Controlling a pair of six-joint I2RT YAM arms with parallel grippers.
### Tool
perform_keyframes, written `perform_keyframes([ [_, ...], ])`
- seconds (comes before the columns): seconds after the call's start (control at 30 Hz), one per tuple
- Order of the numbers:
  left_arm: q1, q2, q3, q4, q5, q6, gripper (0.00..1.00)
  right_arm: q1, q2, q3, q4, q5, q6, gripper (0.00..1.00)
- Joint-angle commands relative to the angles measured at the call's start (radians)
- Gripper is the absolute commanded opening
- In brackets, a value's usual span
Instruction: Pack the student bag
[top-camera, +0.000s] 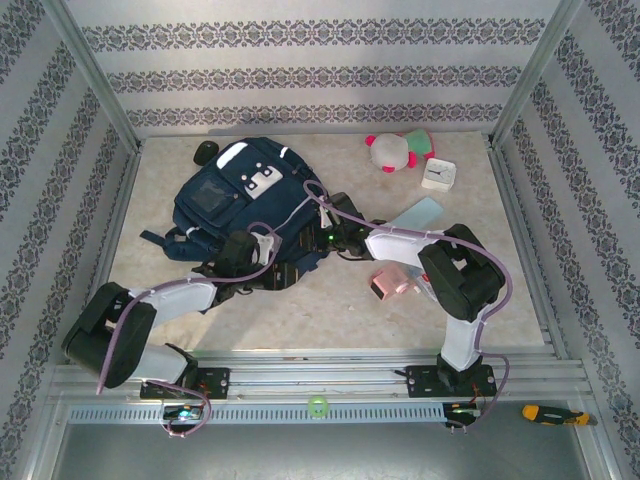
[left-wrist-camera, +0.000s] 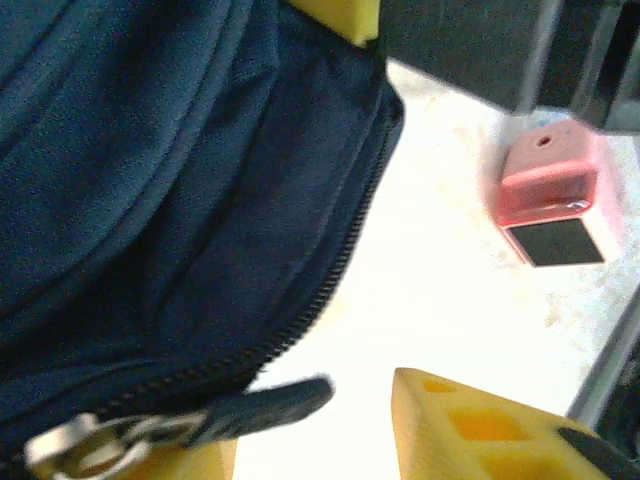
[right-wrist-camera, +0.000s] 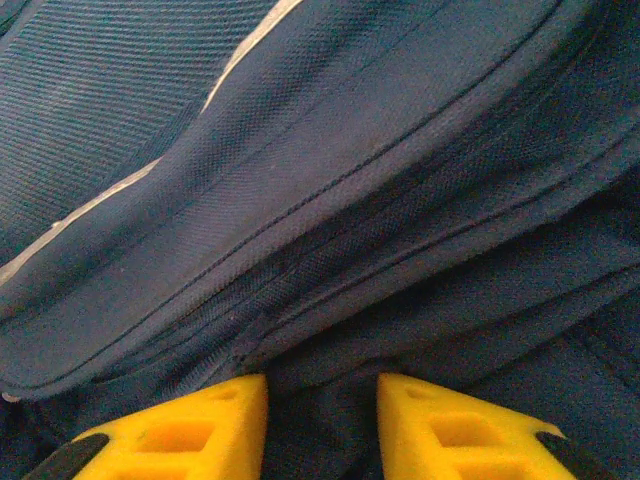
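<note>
1. One student bag (top-camera: 245, 205), by far the biggest thing here, lies flat on the left-centre of the table (top-camera: 500, 290), front pocket up; the stretch of zip seen from the left wrist looks open.
2. Both arms reach to its near edge; the left gripper (left-wrist-camera: 305, 425) has its fingers apart, with the zipper pull (left-wrist-camera: 265, 403) loose between them and nothing clamped; the right gripper (right-wrist-camera: 322, 395) has its fingers slightly apart with bag fabric in the gap, and I cannot tell whether they pinch it.
3. At least five items lie outside, right of the bag: plush toy (top-camera: 398, 150), pale blue card (top-camera: 415, 215), white clock (top-camera: 438, 175), pink sharpener (top-camera: 390, 283), a red-and-clear item partly under the right arm; packing looks barely begun, I judge; loading everything remains.
</note>
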Motion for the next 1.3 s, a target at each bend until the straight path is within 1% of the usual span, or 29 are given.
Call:
perform_keyframes([
  [0.0, -0.005, -0.097, 0.056, -0.031, 0.005, 0.129, 0.58, -0.036, -0.083, -0.018, -0.005, -0.078, -0.065, 0.38],
  [0.07, 0.010, -0.178, 0.067, -0.127, -0.032, 0.228, 0.67, -0.059, -0.140, -0.025, -0.020, -0.132, -0.095, 0.41],
  [0.13, 0.034, -0.261, 0.069, -0.197, -0.065, 0.337, 0.73, -0.074, -0.190, -0.034, -0.030, -0.197, -0.116, 0.44],
  [0.2, 0.054, -0.337, 0.067, -0.247, -0.106, 0.462, 0.77, -0.077, -0.233, -0.044, -0.047, -0.227, -0.132, 0.44],
  [0.3, 0.090, -0.405, 0.068, -0.314, -0.106, 0.670, 0.78, -0.072, -0.277, -0.069, -0.058, -0.265, -0.145, 0.44],
  [0.37, 0.102, -0.394, 0.088, -0.382, -0.149, 0.838, 0.78, -0.064, -0.294, -0.087, -0.063, -0.279, -0.151, 0.44],
  [0.47, 0.109, -0.319, 0.120, -0.466, -0.235, 1.056, 0.79, -0.044, -0.308, -0.113, -0.060, -0.295, -0.181, 0.44],
  [0.53, 0.130, -0.257, 0.149, -0.507, -0.247, 1.148, 0.79, -0.033, -0.311, -0.122, -0.061, -0.304, -0.191, 0.44],
  [0.6, 0.171, -0.201, 0.176, -0.522, -0.253, 1.164, 0.79, -0.025, -0.311, -0.125, -0.060, -0.312, -0.190, 0.44],
  [0.67, 0.242, -0.160, 0.197, -0.519, -0.200, 1.127, 0.79, -0.021, -0.307, -0.131, -0.060, -0.300, -0.184, 0.44],
  [0.73, 0.294, -0.133, 0.225, -0.516, -0.124, 1.047, 0.79, -0.019, -0.303, -0.139, -0.060, -0.288, -0.167, 0.44],
  [0.83, 0.308, -0.110, 0.239, -0.473, 0.001, 0.904, 0.80, -0.018, -0.287, -0.152, -0.037, -0.282, -0.127, 0.44],
  [0.87, 0.308, -0.108, 0.237, -0.462, 0.013, 0.879, 0.80, -0.016, -0.283, -0.155, -0.031, -0.283, -0.119, 0.44],
  [0.9, 0.308, -0.102, 0.234, -0.433, 0.047, 0.811, 0.81, -0.016, -0.280, -0.156, -0.027, -0.285, -0.114, 0.44],
  [0.97, 0.308, -0.096, 0.229, -0.405, 0.069, 0.739, 0.81, -0.010, -0.265, -0.154, -0.015, -0.289, -0.097, 0.44],
  [1.0, 0.308, -0.083, 0.212, -0.343, 0.096, 0.557, 0.82, -0.007, -0.255, -0.148, -0.014, -0.289, -0.085, 0.44],
  [1.03, 0.308, -0.082, 0.189, -0.302, 0.062, 0.301, 0.80, -0.007, -0.243, -0.147, -0.007, -0.291, -0.059, 0.44],
  [1.13, 0.302, -0.096, 0.174, -0.328, 0.029, 0.137, 0.79, -0.007, -0.223, -0.147, 0.009, -0.294, -0.008, 0.44],
  [1.2, 0.302, -0.107, 0.165, -0.363, -0.041, 0.029, 0.76, -0.003, -0.201, -0.147, 0.023, -0.299, 0.013, 0.44],
  [1.27, 0.302, -0.094, 0.164, -0.371, -0.023, -0.015, 0.74, 0.000, -0.169, -0.141, 0.032, -0.302, 0.024, 0.43],
])
